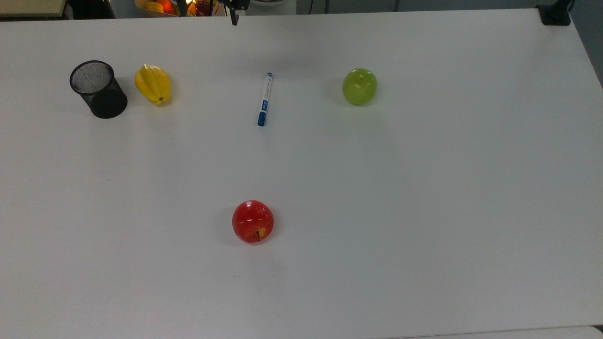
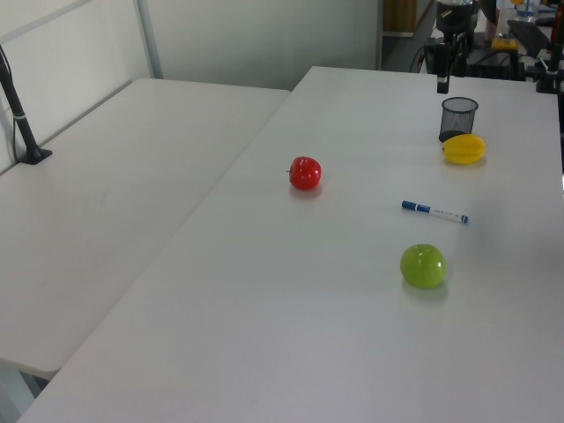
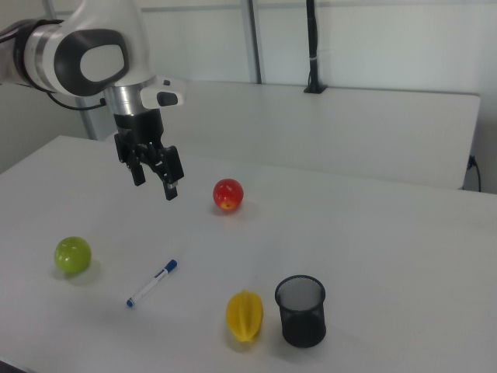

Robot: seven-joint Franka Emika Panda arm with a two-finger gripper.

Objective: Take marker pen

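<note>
The marker pen (image 1: 264,100) lies flat on the white table, its white barrel ending in a blue cap that points toward the top view's bottom. It also lies between the green apple and the yellow fruit in the left view (image 2: 434,211) and the right view (image 3: 152,284). My gripper (image 3: 154,181) hangs open and empty, high above the table and well away from the pen. In the top view one fingertip (image 1: 233,18) pokes in at the upper edge. In the left view the gripper (image 2: 443,79) hovers near the table's far end.
A black mesh cup (image 1: 98,89) and a yellow starfruit (image 1: 152,84) stand to the pen's left in the top view, and a green apple (image 1: 359,86) to its right. A red apple (image 1: 253,221) sits nearer the front. A fruit bowl (image 1: 158,6) is behind the table.
</note>
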